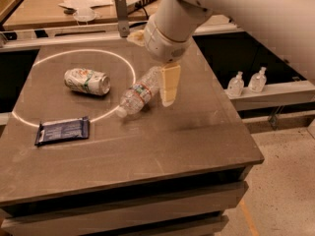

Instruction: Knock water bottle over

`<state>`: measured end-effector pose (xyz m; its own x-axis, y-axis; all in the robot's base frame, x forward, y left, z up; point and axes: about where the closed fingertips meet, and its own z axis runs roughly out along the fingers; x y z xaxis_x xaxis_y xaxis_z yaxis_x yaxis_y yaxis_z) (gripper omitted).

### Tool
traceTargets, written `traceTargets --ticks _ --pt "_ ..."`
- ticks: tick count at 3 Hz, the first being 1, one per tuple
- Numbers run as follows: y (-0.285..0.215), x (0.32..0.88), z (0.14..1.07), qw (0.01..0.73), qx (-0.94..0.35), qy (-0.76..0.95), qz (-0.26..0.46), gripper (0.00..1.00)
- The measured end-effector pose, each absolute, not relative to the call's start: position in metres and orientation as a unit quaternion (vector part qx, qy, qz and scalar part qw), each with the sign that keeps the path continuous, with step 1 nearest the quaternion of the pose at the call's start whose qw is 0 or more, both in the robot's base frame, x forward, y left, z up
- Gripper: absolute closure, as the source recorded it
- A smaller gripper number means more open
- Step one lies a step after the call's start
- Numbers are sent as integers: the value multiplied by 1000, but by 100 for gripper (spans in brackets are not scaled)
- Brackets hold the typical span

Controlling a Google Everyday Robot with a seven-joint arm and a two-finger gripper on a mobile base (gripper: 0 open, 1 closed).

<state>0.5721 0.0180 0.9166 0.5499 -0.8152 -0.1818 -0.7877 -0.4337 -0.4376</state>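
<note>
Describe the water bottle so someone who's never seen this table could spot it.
On the brown table, look at the right edge of the white ring, by the robot's tool. The water bottle lies on its side there. It is clear and ribbed, unlike the soda can and the dark wrapper nearby.

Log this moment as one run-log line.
water bottle: on its side on table | gripper: by its base end | task: looks done

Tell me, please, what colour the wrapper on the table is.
The wrapper is dark blue (camera view); the gripper is beside the lying water bottle.
</note>
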Motion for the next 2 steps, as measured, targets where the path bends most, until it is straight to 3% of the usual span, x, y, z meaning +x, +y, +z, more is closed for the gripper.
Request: traceTargets --ticks 2 --pt "-62 573 926 352 -718 599 -32 0"
